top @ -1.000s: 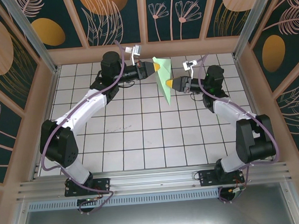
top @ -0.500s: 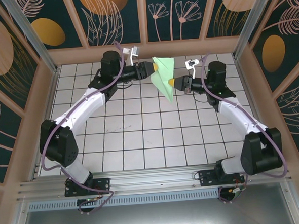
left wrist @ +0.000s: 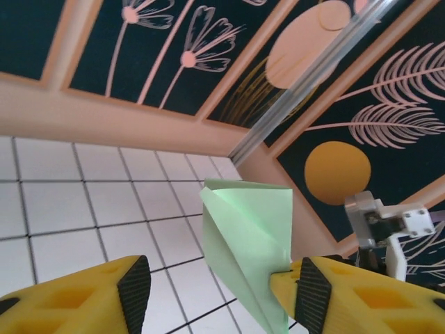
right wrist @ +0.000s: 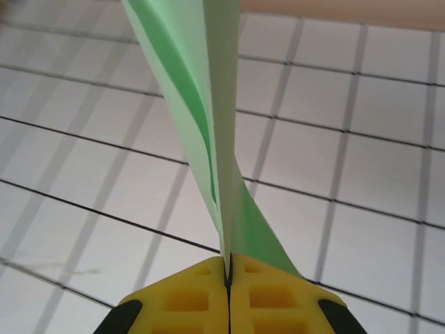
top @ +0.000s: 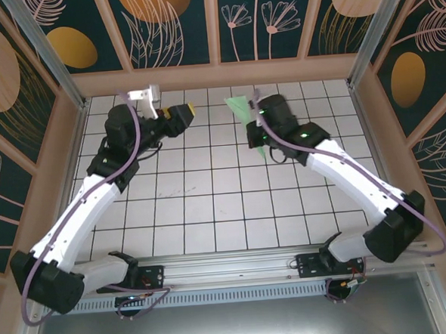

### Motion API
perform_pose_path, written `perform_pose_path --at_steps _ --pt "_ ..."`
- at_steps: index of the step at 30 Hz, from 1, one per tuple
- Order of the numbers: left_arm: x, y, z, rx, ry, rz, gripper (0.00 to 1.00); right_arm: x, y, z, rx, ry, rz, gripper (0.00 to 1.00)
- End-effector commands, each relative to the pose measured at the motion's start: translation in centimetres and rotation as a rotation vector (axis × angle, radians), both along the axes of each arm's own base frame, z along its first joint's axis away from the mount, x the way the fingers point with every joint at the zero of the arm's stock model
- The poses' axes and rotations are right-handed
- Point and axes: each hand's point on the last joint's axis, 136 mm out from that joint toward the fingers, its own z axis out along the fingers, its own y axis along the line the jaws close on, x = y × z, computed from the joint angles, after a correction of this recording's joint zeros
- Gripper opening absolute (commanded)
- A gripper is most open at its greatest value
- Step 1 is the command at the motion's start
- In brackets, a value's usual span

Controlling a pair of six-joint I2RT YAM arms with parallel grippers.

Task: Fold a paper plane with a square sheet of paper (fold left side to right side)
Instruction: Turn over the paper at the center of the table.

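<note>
A: Top view, first entry?
B: Paper plane [top: 239, 105]: pale green, folded, at the far middle of the white-tiled tabletop [top: 210, 205]. The right arm's wrist lies across it, so only its far end and a sliver at the near side are seen.

A: Second entry?
B: Left end effector [top: 189, 111]: yellow fingers pointing right towards the plane, well apart from it, with bare tiles between.

A: Left wrist view?
B: Left end effector [left wrist: 222, 292]: two yellow fingers with black pads at the bottom edge, standing wide apart and holding nothing. Beyond the gap is the paper plane [left wrist: 247, 236], with a broad flat end uppermost and tapering downward. Creases run along its length. Behind it are the tabletop [left wrist: 55, 202] and the dark wall panels [left wrist: 208, 62] with leaf and flower drawings.

A: Right wrist view?
B: Right end effector [right wrist: 228, 268]: yellow fingers pressed flat together, with no gap showing. They are clamped on the lower edge of the paper plane [right wrist: 191, 90]. The plane rises from the grip towards the top of the frame, seen edge-on, with its layers splayed slightly either side of the pinch. The tabletop [right wrist: 375, 209] is blurred behind it.
</note>
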Motion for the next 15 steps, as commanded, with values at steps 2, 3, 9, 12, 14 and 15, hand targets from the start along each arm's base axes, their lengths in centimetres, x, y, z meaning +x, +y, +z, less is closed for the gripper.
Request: perform_pose_path --at_steps 2,3,9,12,14,15 --pt "-0.3 2.5 -4.4 0.001 0.083 0.141 0.68 -1.2 -5.2 -5.6 -0.548 0.051 -0.214 0.07" --pt "-0.6 3.0 -4.8 0.001 0.088 0.162 0.68 -1.5 -5.0 -6.5 -0.604 0.058 -0.214 0.07" --pt "-2.2 5.0 -5.2 0.007 0.082 0.227 0.69 -2.2 -4.3 -11.2 -0.923 0.063 -0.224 0.08" --pt "-2.8 5.7 -5.0 0.012 0.070 0.248 0.69 -2.3 -3.5 -13.7 -0.991 0.083 -0.205 0.09" --pt "-3.1 5.8 -4.9 0.016 0.064 0.245 0.69 -2.3 -2.7 -15.2 -1.017 0.089 -0.184 0.09" --pt "-3.2 5.9 -4.9 0.017 0.063 0.244 0.69 -2.3 -2.3 -15.6 -1.022 0.092 -0.177 0.09"
